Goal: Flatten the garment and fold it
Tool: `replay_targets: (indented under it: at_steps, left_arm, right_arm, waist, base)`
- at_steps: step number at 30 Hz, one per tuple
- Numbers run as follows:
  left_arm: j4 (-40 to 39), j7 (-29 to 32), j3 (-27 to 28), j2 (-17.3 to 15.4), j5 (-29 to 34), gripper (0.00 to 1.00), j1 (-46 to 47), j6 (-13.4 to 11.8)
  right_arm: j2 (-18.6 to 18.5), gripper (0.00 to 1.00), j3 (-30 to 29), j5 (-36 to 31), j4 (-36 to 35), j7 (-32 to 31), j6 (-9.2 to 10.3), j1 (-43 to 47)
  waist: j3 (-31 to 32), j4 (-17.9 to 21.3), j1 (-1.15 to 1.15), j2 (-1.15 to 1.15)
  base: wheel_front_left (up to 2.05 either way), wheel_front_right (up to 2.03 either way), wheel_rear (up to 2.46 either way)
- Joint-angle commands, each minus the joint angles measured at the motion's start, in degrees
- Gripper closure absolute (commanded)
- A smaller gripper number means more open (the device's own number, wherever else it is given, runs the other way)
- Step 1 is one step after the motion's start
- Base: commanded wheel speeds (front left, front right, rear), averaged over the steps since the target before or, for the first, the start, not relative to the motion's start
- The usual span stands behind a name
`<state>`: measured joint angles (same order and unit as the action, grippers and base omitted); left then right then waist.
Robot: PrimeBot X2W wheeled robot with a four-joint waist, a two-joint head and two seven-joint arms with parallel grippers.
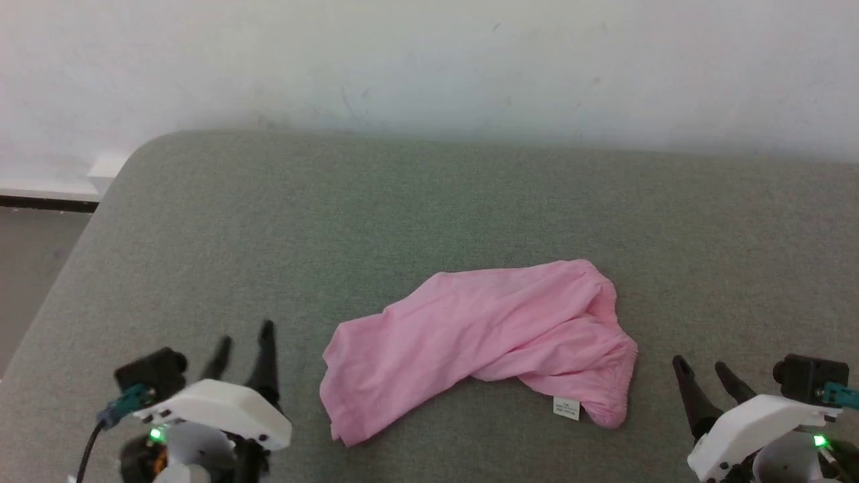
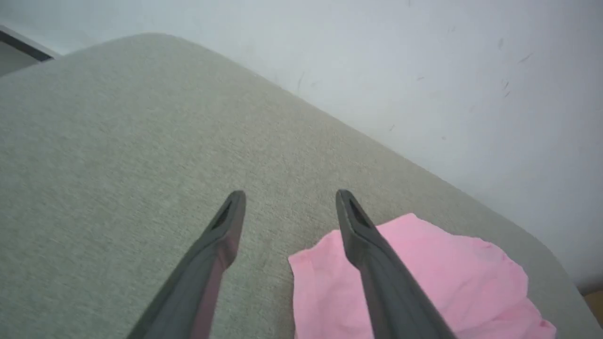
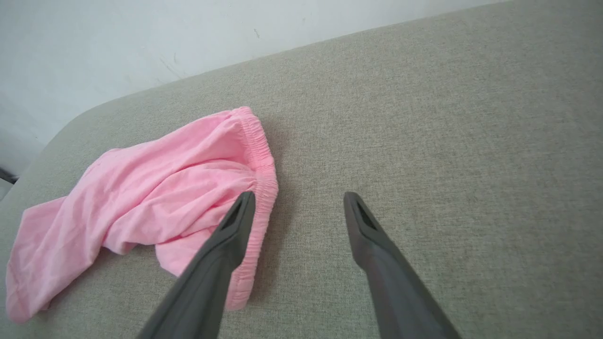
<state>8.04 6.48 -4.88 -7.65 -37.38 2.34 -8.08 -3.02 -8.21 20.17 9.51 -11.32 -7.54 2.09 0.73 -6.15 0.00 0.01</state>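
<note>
Pink garment (image 1: 483,335) looking thin, soft, matt cloth — edge gathering in fine ruffles. Grey surface (image 1: 402,201) showing matt, fine-grained woven fabric. Dark fingers of right gripper (image 3: 299,193) appearing smooth, matt plastic. White wall (image 1: 429,60) showing matt, scuffed paint.

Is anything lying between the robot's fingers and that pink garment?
Nothing visible does. Only bare grey padded surface separates the pink garment from the left gripper and the right gripper, both open.
</note>
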Motion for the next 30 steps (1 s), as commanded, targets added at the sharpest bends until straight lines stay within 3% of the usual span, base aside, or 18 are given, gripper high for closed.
replay_targets:
  at_steps: [1, 5, 8, 15, 24, 25, 26, 30]
  left_arm:
    - [-1.33, -4.19, 0.22, -1.26, 3.51, 0.0, -0.98, -0.77]
    - [-2.64, -15.84, -1.01, -2.16, 10.94, 0.0, -2.26, -1.64]
    - [-2.49, -20.09, -2.01, -1.45, 14.5, 0.0, -2.69, -2.2]
    - [-3.36, -21.44, -3.28, 1.26, 20.34, 0.0, -0.58, -1.56]
    - [-3.43, -21.46, -1.57, 3.65, 22.69, 0.0, 0.15, -0.03]
    - [-3.39, -21.46, -1.32, 3.79, 22.81, 0.0, 0.17, 0.08]
    - [-3.35, -21.46, -1.07, 3.92, 22.88, 0.0, 0.21, 0.2]
    - [-2.85, -21.47, -0.18, 4.29, 22.96, 0.0, 0.43, 0.78]
  right_arm:
    - [0.14, 0.0, 0.07, -0.41, -0.77, -0.45, 0.05, -0.6]
    - [0.14, 0.0, 0.46, -2.78, -1.03, -4.02, 0.05, -3.97]
    - [0.14, 0.0, 1.12, -6.06, 0.32, -8.99, 0.05, -8.74]
    - [-1.69, 0.0, 7.62, -11.81, 9.62, -21.24, 0.05, -18.13]
    - [-5.49, 0.0, 22.29, -6.78, 16.17, -28.84, 0.05, -19.57]
    - [-5.89, 0.62, 23.35, -5.73, 16.04, -28.41, 0.05, -19.69]
    - [-6.23, 1.0, 24.09, -4.5, 15.78, -27.68, 0.05, -19.9]
    - [-8.41, 1.0, 22.84, -1.29, 13.59, -22.28, 0.05, -22.01]
  waist:
    - [-0.26, 0.1, 0.0, -0.01]
    - [-1.53, 0.46, 0.0, -0.01]
    - [-2.94, 0.69, 0.0, -0.01]
    - [-6.38, -0.75, 0.0, -0.01]
    - [-8.12, -1.59, 0.0, -0.01]
    - [-8.14, -1.52, 0.0, -0.01]
    - [-8.15, -1.43, 0.0, -0.01]
    - [-7.71, -0.72, 0.0, -0.01]
  base:
    - [0.0, 0.0, 0.0]
    - [0.0, 0.0, 0.0]
    - [0.0, 0.0, 0.0]
    - [0.0, 0.0, 0.0]
    - [0.0, 0.0, 0.0]
    - [0.0, 0.0, 0.0]
    - [0.0, 0.0, 0.0]
    - [0.0, 0.0, 0.0]
